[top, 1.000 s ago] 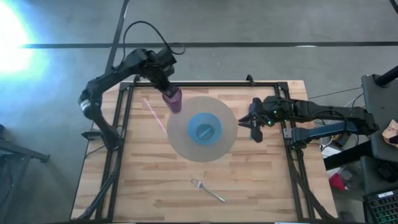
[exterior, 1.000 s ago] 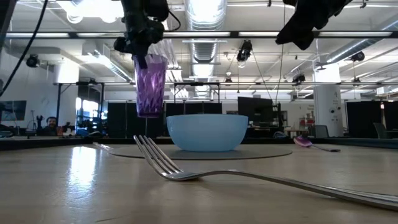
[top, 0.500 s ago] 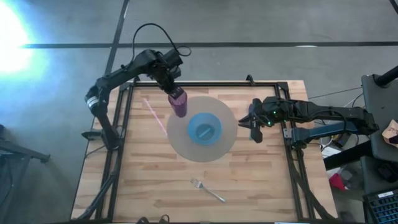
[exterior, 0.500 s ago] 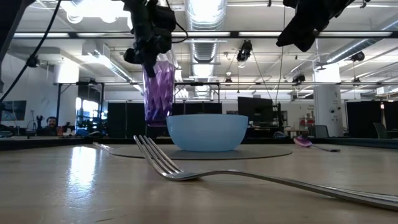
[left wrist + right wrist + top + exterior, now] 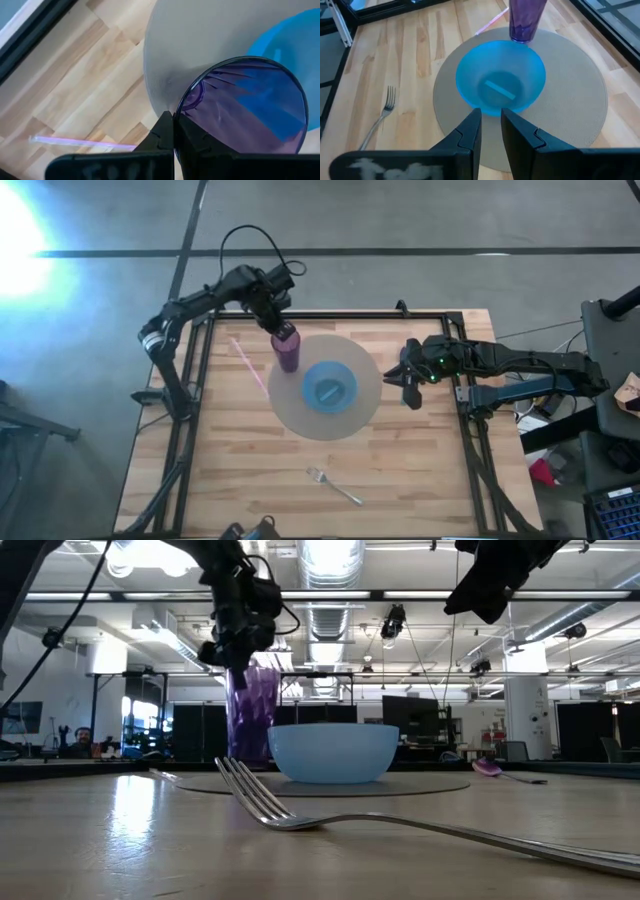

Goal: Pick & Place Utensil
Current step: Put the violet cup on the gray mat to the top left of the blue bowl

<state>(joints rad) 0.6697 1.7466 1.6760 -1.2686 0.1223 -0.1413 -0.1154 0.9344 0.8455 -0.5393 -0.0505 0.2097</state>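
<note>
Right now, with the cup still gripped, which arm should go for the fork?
Right. The left gripper is shut on the cup at the mat's far edge. The right gripper hovers beside the mat holding nothing, so it is free to reach the fork near the front edge.

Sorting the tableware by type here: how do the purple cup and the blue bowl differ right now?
The purple cup is tall, narrow and see-through; the blue bowl is low, wide and opaque. The cup is pinched at its rim by the left gripper; the bowl sits free. The cup is at the mat's edge, the bowl at its centre. Both stand upright.
</note>
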